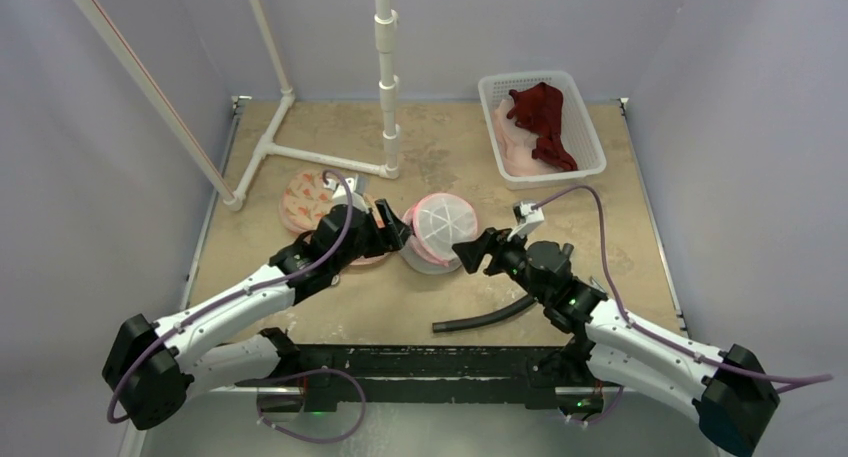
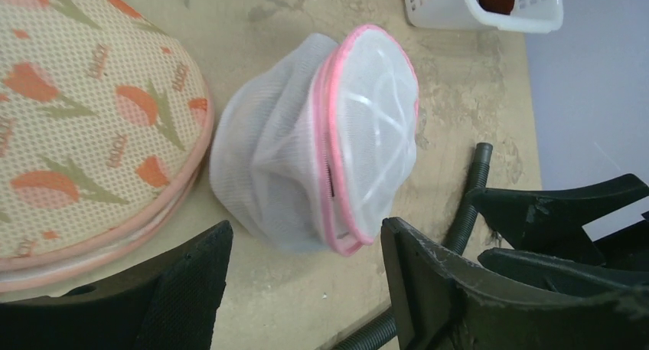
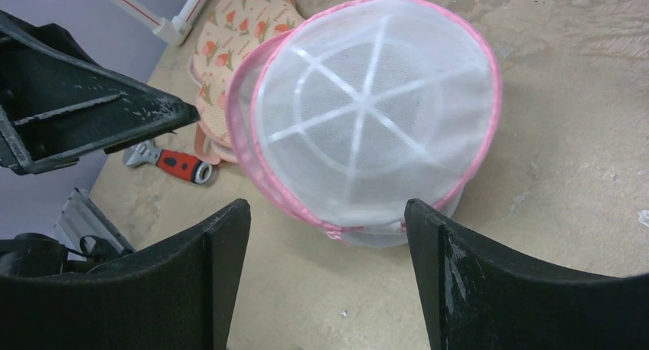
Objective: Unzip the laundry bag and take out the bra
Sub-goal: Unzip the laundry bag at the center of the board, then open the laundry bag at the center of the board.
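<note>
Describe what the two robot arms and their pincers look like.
Both arms have white link shells with black joints and black bases: left arm, right arm. A thin purple cable loops along each. The left pincer and right pincer have broad, flat black fingers, scuffed pale along the edges.

- The tan, scuffed table [image 1: 440,167] carries everything here.
- A white mesh laundry bag [image 1: 440,232] with pink trim sits near the middle, tipped on its side.
- Just beside it on the left lies a flat tulip-print pouch [image 1: 305,199], with a red-handled wrench [image 3: 172,163] close by.
- A white basket [image 1: 556,176] stands at the far right corner.
- A white pipe frame [image 1: 320,158] stands at the far left.
- A black ribbed hose [image 1: 485,318] lies near the front edge.
</note>
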